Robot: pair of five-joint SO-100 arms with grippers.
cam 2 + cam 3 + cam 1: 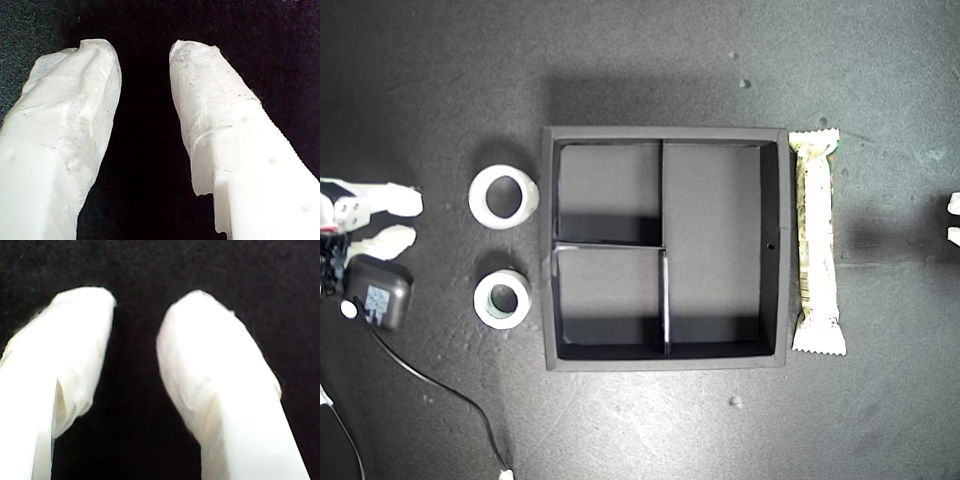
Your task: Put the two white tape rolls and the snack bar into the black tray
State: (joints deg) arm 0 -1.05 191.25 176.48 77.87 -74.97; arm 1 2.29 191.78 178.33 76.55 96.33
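The black tray (548, 250) sits in the middle of the exterior view with all three compartments empty. Two white tape rolls lie on the mat just off its wall on the exterior view's left: a wide-holed one (477, 197) and, nearer the camera, a smaller one (481, 300) with a greenish core. The snack bar (816, 240) lies along the tray's outer wall on the exterior view's right. My first gripper (145, 50) is open over bare black mat. My second gripper (137, 300) is open too, nothing between its fingers. I cannot tell which arm in the exterior view is which.
One arm's white fingers (395, 220) reach in at the exterior view's left edge, short of the rolls, with a black box (380, 292) and its cable (440, 385) beside them. Another arm's fingertips (954, 220) show at that view's right edge. Small specks dot the mat.
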